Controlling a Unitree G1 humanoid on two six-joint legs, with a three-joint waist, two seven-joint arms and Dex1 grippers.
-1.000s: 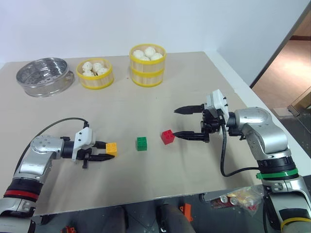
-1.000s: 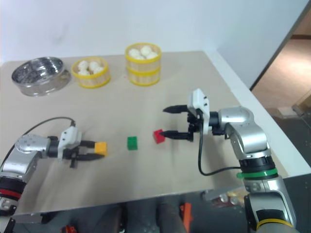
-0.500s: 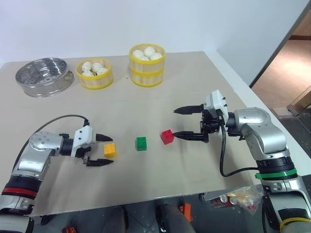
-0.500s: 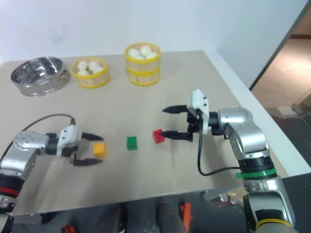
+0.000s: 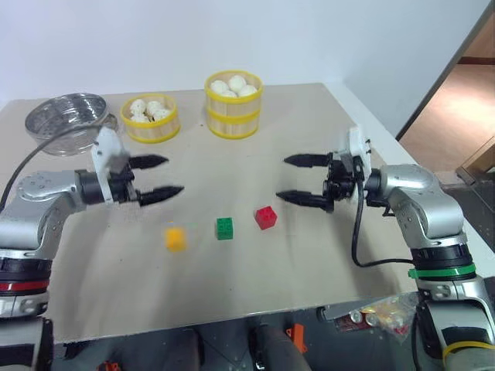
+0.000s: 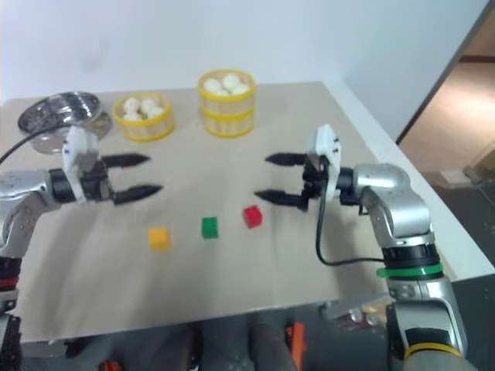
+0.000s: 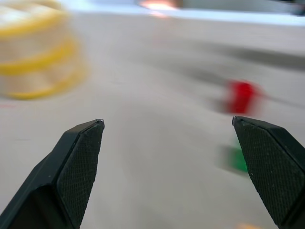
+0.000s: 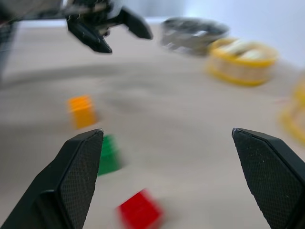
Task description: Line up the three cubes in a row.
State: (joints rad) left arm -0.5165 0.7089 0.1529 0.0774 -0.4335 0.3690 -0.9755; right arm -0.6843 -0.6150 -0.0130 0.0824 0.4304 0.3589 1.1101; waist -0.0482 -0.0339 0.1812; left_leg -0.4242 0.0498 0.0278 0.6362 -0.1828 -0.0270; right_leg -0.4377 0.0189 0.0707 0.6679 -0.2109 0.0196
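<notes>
Your three cubes sit free on the table [image 5: 325, 255]: orange-yellow cube [image 5: 175, 238], green cube [image 5: 225, 228], red cube [image 5: 266, 217], roughly in a line that climbs slightly toward the red end. Nothing touches any of them.

What changed: a second ago your left gripper [image 5: 155, 177] was clamped on the orange-yellow cube down at table level. It has since let go and lifted away, so that cube now lies below and just ahead of its fingertips, apart from them. Jaws spread wide, empty. Your right gripper [image 5: 297, 178] has also backed off and risen a little; the red cube is below its lower fingertip, no contact. Jaws wide apart, nothing held.

Read that as placement done, both arms retreating. Row looks near complete, spacing fairly even; the slant is the only thing you might tidy.

Further out, beyond the grippers: two yellow steamer baskets [image 5: 151, 127] with buns, and a metal steamer [image 5: 66, 122].
</notes>
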